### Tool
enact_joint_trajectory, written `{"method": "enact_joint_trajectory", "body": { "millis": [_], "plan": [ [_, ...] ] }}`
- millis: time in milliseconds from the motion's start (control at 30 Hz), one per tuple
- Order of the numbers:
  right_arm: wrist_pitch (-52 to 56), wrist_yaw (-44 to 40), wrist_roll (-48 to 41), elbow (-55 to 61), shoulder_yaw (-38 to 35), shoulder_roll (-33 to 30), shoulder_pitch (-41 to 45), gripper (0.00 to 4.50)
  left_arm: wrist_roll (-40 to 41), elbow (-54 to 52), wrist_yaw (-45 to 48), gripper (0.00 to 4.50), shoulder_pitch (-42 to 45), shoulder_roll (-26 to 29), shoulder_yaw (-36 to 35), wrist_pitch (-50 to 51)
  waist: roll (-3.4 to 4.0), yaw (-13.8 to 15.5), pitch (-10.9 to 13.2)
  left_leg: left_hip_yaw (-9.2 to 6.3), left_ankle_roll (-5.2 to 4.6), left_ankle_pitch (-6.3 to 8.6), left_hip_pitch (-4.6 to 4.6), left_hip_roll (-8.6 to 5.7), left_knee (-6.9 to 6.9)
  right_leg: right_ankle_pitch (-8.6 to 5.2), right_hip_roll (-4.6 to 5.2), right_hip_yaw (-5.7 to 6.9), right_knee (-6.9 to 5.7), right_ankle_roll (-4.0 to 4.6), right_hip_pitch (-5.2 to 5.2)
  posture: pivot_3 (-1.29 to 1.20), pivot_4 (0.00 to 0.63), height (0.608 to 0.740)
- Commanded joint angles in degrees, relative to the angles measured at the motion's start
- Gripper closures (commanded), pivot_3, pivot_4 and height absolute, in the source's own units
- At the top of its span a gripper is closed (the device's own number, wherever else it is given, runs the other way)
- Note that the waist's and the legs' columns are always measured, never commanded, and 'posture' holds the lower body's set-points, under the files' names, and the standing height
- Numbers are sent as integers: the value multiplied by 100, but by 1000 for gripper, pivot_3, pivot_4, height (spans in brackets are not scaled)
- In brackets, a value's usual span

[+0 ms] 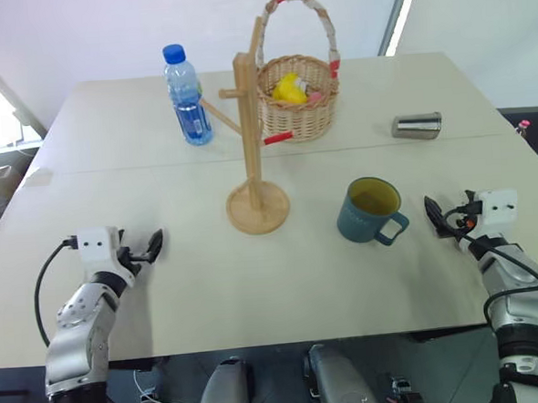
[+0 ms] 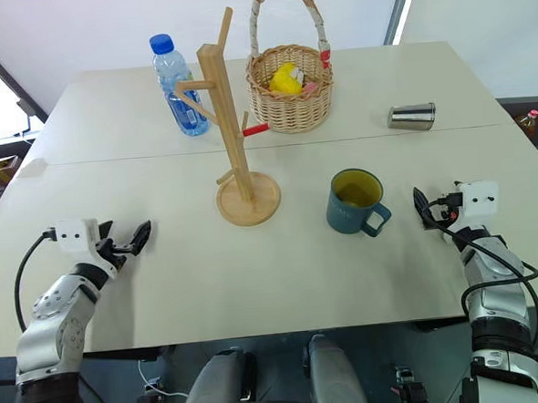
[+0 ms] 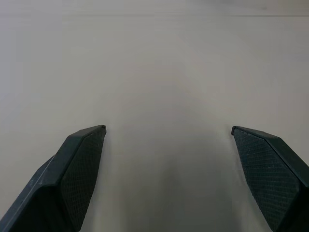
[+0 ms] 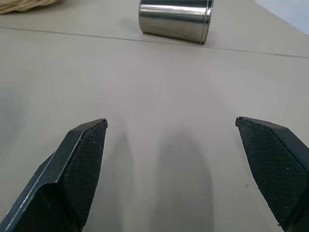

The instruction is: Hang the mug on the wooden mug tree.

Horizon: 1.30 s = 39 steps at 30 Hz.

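Standing glazed mug, slanted-peg wooden mug tree

**Both arms low, jaws wide**

The left arm's two-fingered black gripper reaches forward just above the surface, its textured black fingers spread wide with nothing between them. The right arm's matching black gripper mirrors it on the opposite side, fingers likewise parted and empty.

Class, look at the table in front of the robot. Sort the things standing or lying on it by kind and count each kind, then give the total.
Drinking vessels: 2, the mug and the metal cup
Bottles: 1, the water bottle
Baskets: 1, the wicker basket
Racks: 1, the wooden mug tree
Total: 5
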State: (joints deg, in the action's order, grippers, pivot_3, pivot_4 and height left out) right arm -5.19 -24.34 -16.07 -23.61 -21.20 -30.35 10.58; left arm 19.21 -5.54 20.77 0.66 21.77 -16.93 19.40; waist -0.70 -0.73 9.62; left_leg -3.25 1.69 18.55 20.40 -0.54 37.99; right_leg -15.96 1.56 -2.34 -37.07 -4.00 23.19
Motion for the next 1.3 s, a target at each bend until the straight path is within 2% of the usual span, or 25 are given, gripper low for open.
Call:
{"method": "enact_joint_trajectory", "body": {
  "millis": [33, 400, 500, 600, 1000, 1300],
  "plan": [
    [77, 154, -123, 634, -193, 42, -204, 90, 99, -234, 510, 0, 73, 68, 286, -230, 0, 0, 0, 0, 0, 0, 0, 0, 0, 0, 0, 0, 0, 0, 0, 0, 150, 740],
    [594, 10, -396, 2625, -332, 154, -1910, 90, 473, -344, 2283, 0, 265, 305, 1158, -425, 6, 0, -3, -1, 0, 0, 1, 0, 0, -1, 0, -1, 2, 1, -2, 0, 150, 740],
    [785, -556, -691, 3361, -164, 115, -2629, 90, 487, -467, 2678, 0, 230, 417, 1426, -430, 9, 1, -4, 0, -1, 0, -1, 0, 0, -2, -1, -3, 2, 2, -3, 0, 150, 740],
    [935, -821, -675, 3765, 52, 88, -2996, 90, 410, -512, 2867, 0, 199, 459, 1623, -506, 9, -6, -4, -3, -1, 0, -2, 4, -2, -3, -4, -1, 2, 2, -4, 0, 150, 740],
    [1015, -337, -197, 4135, 749, 628, -2616, 90, 336, -633, 3126, 0, 43, 405, 2046, -840, 8, 16, -4, -3, -1, 0, 0, 3, 2, -3, -4, -1, 6, 1, -4, 0, 150, 740],
    [873, -18, -235, 3917, 422, 752, -2428, 90, 258, -836, 3222, 0, -15, 286, 2298, -1217, 8, 12, -4, -2, -1, 0, -2, 2, 2, -3, -4, -1, 6, 1, -5, 0, 150, 740]
  ]
}}
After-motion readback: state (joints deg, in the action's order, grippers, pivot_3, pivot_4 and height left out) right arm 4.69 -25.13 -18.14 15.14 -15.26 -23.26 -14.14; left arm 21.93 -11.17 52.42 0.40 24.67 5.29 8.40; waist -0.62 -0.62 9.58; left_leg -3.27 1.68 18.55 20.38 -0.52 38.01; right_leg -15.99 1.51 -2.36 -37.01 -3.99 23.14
